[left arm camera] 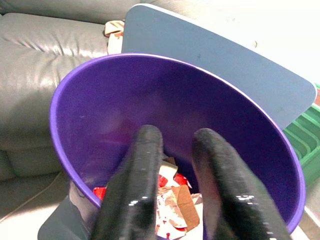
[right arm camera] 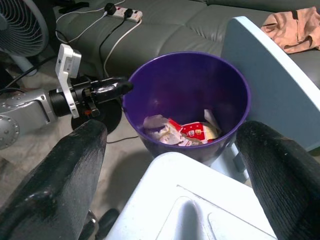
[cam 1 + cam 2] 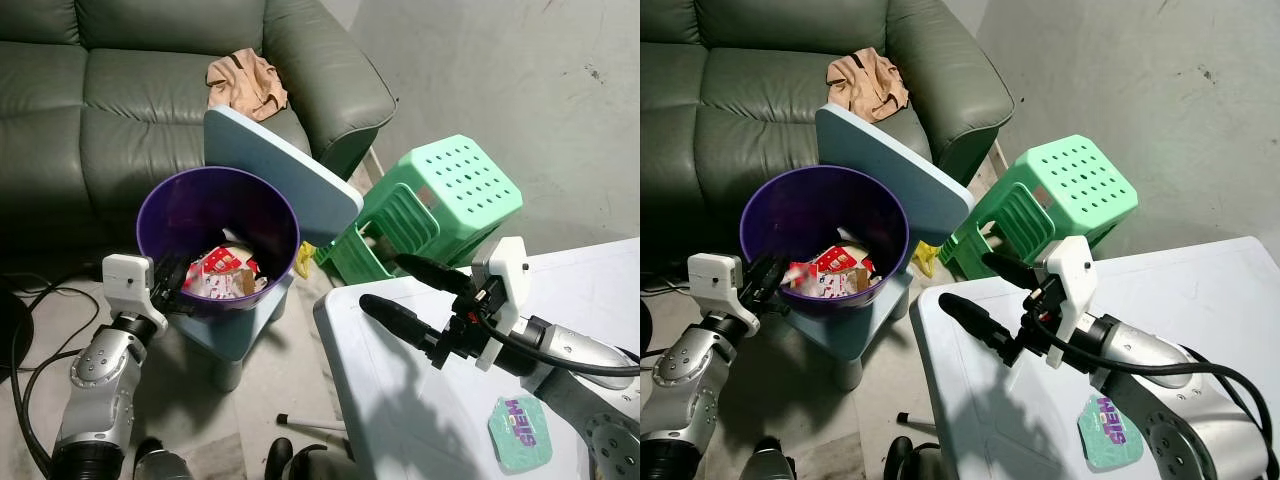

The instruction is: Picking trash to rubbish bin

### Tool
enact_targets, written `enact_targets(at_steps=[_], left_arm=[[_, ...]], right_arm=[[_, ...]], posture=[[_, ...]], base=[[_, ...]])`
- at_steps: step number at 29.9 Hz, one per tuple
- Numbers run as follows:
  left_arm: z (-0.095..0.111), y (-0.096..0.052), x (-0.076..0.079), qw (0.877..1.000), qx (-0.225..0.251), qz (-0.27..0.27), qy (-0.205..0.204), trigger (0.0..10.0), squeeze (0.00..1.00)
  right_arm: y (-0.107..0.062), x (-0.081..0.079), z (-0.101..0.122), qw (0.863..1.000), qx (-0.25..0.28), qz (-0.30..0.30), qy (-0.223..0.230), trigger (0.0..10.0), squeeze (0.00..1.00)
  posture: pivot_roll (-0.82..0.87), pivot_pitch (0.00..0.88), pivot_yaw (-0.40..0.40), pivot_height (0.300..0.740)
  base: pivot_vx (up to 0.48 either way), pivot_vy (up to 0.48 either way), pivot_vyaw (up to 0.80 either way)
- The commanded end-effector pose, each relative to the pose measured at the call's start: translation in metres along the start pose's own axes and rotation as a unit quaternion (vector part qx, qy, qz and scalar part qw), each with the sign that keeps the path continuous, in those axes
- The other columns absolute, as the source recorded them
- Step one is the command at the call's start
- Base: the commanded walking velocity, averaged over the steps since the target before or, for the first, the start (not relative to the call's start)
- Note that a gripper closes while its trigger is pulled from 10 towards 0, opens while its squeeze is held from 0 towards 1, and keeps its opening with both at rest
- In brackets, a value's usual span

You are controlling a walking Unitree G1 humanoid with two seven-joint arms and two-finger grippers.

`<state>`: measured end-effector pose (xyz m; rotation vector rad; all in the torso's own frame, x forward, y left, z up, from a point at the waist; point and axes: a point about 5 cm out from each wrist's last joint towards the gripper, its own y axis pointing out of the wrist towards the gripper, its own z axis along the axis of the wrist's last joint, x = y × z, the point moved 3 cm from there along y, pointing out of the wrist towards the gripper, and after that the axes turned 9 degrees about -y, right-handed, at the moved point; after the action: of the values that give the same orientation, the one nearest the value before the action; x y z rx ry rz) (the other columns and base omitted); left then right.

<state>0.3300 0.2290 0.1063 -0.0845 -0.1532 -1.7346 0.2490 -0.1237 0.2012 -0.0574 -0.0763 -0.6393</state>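
A purple rubbish bin (image 3: 160, 205) stands on a small light-blue chair (image 3: 290, 170) in front of the sofa. Red and white wrappers (image 3: 222, 272) lie in its bottom. My left gripper (image 3: 183, 290) sits at the bin's near left rim, pointing into it; its fingers (image 1: 147, 150) are open by a narrow gap with nothing between them. My right gripper (image 3: 383, 282) hovers wide open and empty over the far left corner of the white table (image 3: 400, 400), aimed toward the bin. A teal packet (image 3: 520, 432) lies flat on the table beside my right forearm.
A green plastic stool (image 3: 440, 200) leans tipped beside the chair. The grey-green sofa (image 3: 90, 110) carries a tan cloth (image 3: 245, 82). Something yellow (image 3: 303, 260) lies under the chair, and a white stick with a dark tip (image 3: 310, 423) on the floor. Cables (image 3: 25, 330) run at the left.
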Motion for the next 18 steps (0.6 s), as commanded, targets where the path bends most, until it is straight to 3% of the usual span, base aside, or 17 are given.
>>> enact_targets(at_steps=[1, 18], left_arm=[[-0.0084, -0.0010, 0.0038, 1.000, -0.011, -0.008, -0.008, 10.0, 1.00], [-0.0041, -0.0006, 0.0011, 1.000, -0.001, 0.002, -0.006, 10.0, 1.00]], right_arm=[[-0.0078, 0.0048, 0.0056, 1.000, 0.001, -0.014, -0.009, 10.0, 0.00], [-0.0056, 0.0077, 0.0035, 1.000, 0.006, -0.025, -0.004, 10.0, 0.00]], posture=[[-0.06, 0.315, -0.316, 0.740], [-0.05, 0.296, -0.292, 0.740]], base=[[0.000, 0.000, 0.00], [0.000, 0.000, 0.00]])
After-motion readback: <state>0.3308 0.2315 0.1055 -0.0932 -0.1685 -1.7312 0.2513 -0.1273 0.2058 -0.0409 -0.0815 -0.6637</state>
